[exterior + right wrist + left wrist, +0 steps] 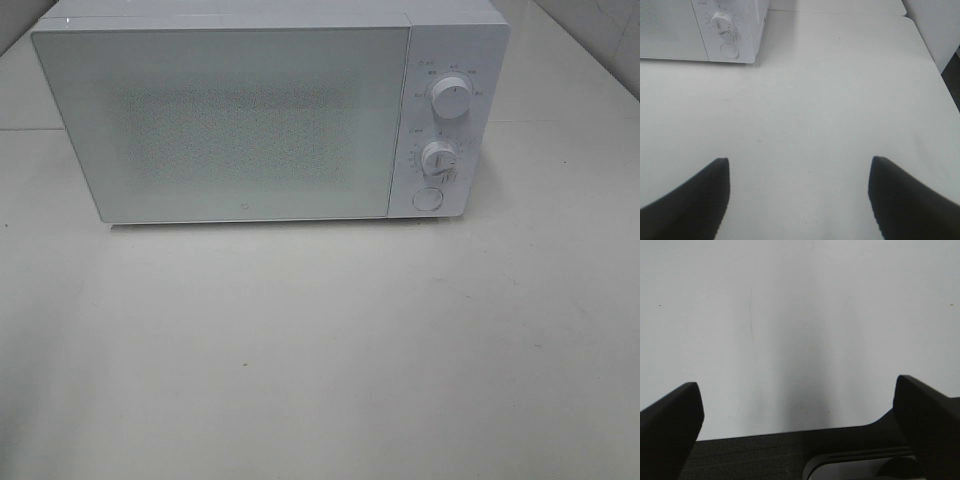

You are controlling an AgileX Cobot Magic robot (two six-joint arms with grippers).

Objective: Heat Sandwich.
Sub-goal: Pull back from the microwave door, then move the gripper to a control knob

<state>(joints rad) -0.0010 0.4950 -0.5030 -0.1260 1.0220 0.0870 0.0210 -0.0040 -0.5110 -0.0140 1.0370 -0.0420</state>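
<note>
the sandwich shows in none of the three views, so where it lies cannot be told. the one appliance in sight is a white microwave (270, 115), a smooth, boxy unit standing on the pale table (320, 360). its door (200, 140) is shut flush, a flat frosted panel with a fine dotted mesh across its middle. the control strip to the right of the door carries two round knobs, an upper knob (452, 98) and a lower knob (438, 157), with one round button (427, 198) beneath them. the table top is matt, off-white and faintly scuffed.

the left gripper (797, 387) hangs over bare table with its two black fingers (670, 430) spread wide. nothing sits between them and they touch nothing. a dark, rough-looking strip runs along the table's edge below it. the right gripper (800, 164) is also wide apart, its two dark tapered fingers (690, 200) over the table. it holds nothing and is well apart from the microwave's front corner.
</note>
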